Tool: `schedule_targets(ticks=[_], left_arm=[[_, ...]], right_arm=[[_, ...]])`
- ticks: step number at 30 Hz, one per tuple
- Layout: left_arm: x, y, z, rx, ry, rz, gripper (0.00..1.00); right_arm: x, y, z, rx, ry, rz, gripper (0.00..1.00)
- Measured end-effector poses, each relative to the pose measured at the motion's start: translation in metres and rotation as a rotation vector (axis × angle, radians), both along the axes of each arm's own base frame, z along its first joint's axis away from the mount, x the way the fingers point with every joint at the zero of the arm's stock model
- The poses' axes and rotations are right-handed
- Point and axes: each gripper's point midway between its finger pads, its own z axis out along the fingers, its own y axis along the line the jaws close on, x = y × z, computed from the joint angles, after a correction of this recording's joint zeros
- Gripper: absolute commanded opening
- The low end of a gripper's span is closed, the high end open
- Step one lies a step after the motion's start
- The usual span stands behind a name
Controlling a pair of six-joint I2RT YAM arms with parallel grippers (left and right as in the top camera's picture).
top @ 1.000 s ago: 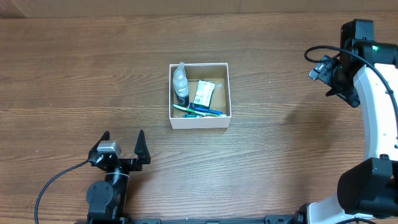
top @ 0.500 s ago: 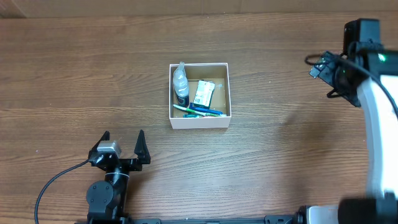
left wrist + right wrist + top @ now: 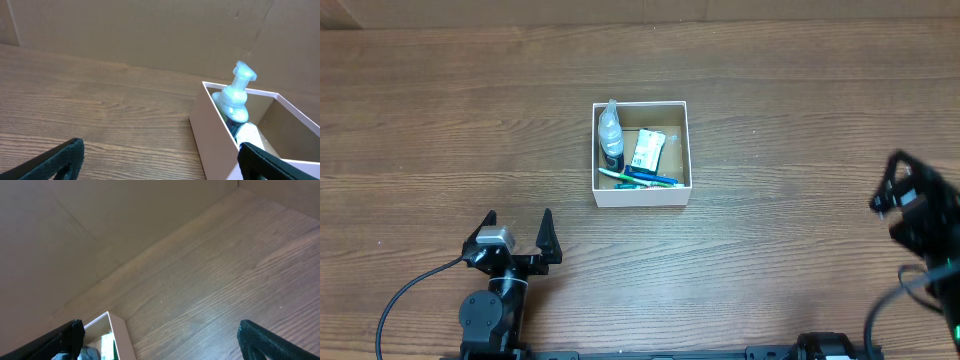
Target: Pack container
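Note:
The container is a square white box with a brown inside, in the middle of the table. In it lie a clear pump bottle, a green-and-white packet and blue and green toothbrushes. My left gripper is open and empty, near the front edge, left of the box. The left wrist view shows the box wall and the bottle beyond my left gripper's jaws. My right gripper is blurred at the far right, open and empty, with the box corner far off.
Brown cardboard panels stand along the back of the wooden table. A black cable runs from the left gripper at the front left.
My right arm has swung from the far back right down toward the front right of the table. The left arm and the box have not moved.

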Motion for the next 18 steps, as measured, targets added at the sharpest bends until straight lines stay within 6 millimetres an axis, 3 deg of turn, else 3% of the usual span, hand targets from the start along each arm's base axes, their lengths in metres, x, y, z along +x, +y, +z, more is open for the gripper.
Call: schedule_targets(ticks=[3,8,13,18], left_arm=[[0.0,0.0,0.0,0.0,0.0,0.0,1.0],[0.0,0.0,0.0,0.003,0.001,-0.001,1.0],[0.0,0.0,0.0,0.003,0.001,-0.001,1.0],[0.0,0.0,0.0,0.003,0.0,-0.001,1.0]], right_arm=[[-0.005,0.001,0.005,0.002,-0.119,0.006,1.0],[0.028,0.021,-0.001,-0.03,-0.384,0.139,1.0],[0.051,0.045,-0.033,-0.113,-0.598,0.293,1.0],[0.05,0.054,-0.075,-0.166,-0.738,0.339,1.0]])
